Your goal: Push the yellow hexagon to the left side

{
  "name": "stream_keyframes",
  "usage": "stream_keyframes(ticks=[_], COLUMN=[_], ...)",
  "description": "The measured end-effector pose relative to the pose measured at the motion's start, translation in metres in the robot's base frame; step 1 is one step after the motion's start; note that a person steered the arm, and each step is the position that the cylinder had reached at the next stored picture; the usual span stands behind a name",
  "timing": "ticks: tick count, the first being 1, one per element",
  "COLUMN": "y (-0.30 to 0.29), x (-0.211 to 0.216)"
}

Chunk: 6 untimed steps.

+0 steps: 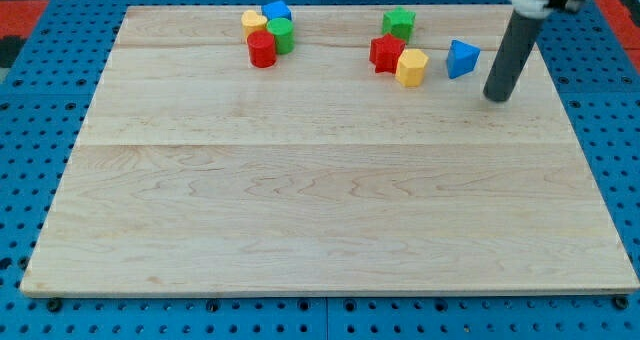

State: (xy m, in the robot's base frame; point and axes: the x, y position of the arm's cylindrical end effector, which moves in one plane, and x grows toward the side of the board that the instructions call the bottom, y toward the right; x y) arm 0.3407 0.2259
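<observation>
Camera view | pincer: none on this rod | my tip [497, 97] on pale wooden bench [320, 210], just right of blue triangular block [461, 58] | yellow hexagon block [411, 67] near the view's top, right of centre, touching red star-shaped block [386, 52], green star-shaped block [398, 22] above

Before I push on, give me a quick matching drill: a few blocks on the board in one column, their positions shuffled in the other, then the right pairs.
1. yellow hexagon
2. blue triangle
3. green star
4. red cylinder

A. in the cluster at the view's left
B. nearest my tip
C. touching the red star
D. toward the view's top from the red star

Pairs: 1-C, 2-B, 3-D, 4-A
</observation>
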Motion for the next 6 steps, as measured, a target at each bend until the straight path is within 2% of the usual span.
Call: stream_keyframes(ticks=[1,2,3,6], y=[0.022,0.02,0.018,0.005], x=[-0.067,-0.088,-0.095,-0.063])
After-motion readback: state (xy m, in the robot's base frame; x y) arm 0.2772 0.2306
